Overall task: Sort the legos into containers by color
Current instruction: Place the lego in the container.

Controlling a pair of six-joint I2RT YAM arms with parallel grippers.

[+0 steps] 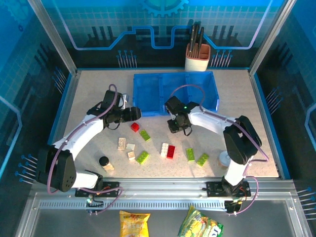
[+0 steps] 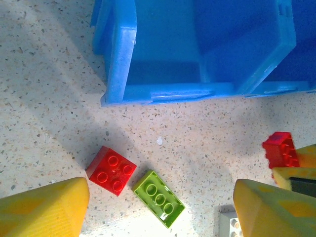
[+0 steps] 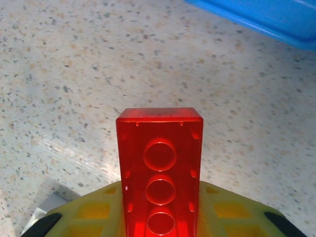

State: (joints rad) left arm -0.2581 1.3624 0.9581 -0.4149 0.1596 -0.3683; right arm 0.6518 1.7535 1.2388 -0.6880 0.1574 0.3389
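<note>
My right gripper (image 3: pixel 159 219) is shut on a red lego (image 3: pixel 159 168), held end-on with its hollow underside toward the camera, above bare table near the blue tray's (image 3: pixel 266 15) edge. From above, the right gripper (image 1: pixel 176 127) hangs just in front of the containers (image 1: pixel 148 109). My left gripper (image 1: pixel 129 114) stands open over a small red lego (image 2: pixel 112 170) and an upturned green lego (image 2: pixel 159 198); both lie between its yellow fingers (image 2: pixel 44 207). The left wrist view shows the tray's compartments (image 2: pixel 121 54) empty. More legos, white (image 1: pixel 164 149), red (image 1: pixel 171 151) and green (image 1: pixel 190 154), lie scattered nearer the arm bases.
A black cylinder (image 1: pixel 104 161) stands at the near left and a silver disc (image 1: pixel 224 158) lies at the near right. A beige utensil holder (image 1: pixel 197 57) stands behind the tray. Snack bags (image 1: pixel 134 223) lie below the rail.
</note>
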